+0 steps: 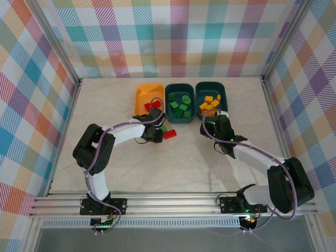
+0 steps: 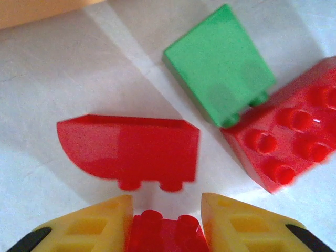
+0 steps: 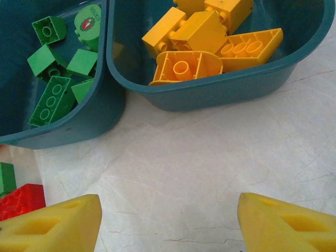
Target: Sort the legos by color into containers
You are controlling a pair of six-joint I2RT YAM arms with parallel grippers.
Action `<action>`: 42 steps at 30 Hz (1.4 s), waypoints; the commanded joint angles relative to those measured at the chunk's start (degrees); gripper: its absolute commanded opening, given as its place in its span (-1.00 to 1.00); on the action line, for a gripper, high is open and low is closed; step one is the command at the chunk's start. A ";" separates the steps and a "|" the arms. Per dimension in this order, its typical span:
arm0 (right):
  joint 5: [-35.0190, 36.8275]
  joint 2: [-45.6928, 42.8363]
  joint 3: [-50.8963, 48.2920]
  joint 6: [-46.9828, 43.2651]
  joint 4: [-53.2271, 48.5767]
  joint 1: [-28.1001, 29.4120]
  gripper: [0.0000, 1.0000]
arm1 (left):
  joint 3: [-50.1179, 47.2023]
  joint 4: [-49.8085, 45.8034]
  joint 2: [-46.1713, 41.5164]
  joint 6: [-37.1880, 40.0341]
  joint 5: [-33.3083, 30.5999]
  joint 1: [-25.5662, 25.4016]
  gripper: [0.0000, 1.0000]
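My left tool [image 2: 167, 223] is clenched on a small red lego [image 2: 164, 235], with its fingers against both sides. Just ahead of it on the worktop [image 2: 47, 79] lie a curved red lego [image 2: 128, 147], a green lego [image 2: 218, 63] and a studded red lego [image 2: 286, 142]. My right tool [image 3: 170, 223] is released, fingers wide apart, over bare worktop just short of two teal containers. The left teal container [image 3: 79, 131] holds green legos [image 3: 52, 100]. The right teal container [image 3: 220, 93] holds yellow legos [image 3: 205, 31]. The yellow-orange container [image 1: 140, 97] holds red legos [image 1: 151, 106].
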 commanded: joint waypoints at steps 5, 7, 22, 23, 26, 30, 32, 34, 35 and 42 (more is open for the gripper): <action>-0.32 0.18 0.21 0.55 1.17 0.65 0.37 | 0.32 -2.83 -6.53 -0.57 0.00 -1.25 -0.28; -0.21 0.03 0.13 0.58 1.19 0.67 0.37 | 1.27 -2.96 -7.77 -0.67 -1.30 -1.22 -0.28; -0.48 0.91 0.78 0.01 0.84 1.10 0.37 | 38.29 -12.34 17.33 -3.06 -0.31 11.32 -0.17; -0.87 0.76 0.78 -0.37 0.95 1.11 0.37 | 40.69 -13.19 18.71 -2.87 -0.43 11.53 0.03; -3.23 0.24 1.21 -1.95 1.28 1.82 0.39 | 44.19 -13.64 19.20 -2.24 0.04 11.81 0.80; -2.39 -0.54 1.13 -2.72 1.20 2.69 0.39 | 34.46 -6.80 9.73 0.29 5.01 9.86 1.00; -1.60 -0.73 1.09 -2.54 0.85 2.69 0.39 | 26.76 -4.30 3.55 0.31 3.28 8.04 0.99; -1.53 -0.69 1.04 -2.38 1.02 2.69 0.39 | 17.23 -0.28 -2.82 -0.39 2.24 6.14 0.92; -1.59 -0.59 1.04 -2.22 0.97 2.69 0.39 | 12.32 1.87 -5.66 -1.01 1.74 5.26 0.85; -2.57 0.47 1.24 -1.25 1.41 2.69 0.39 | -4.54 7.34 -8.73 0.48 -0.97 3.34 0.53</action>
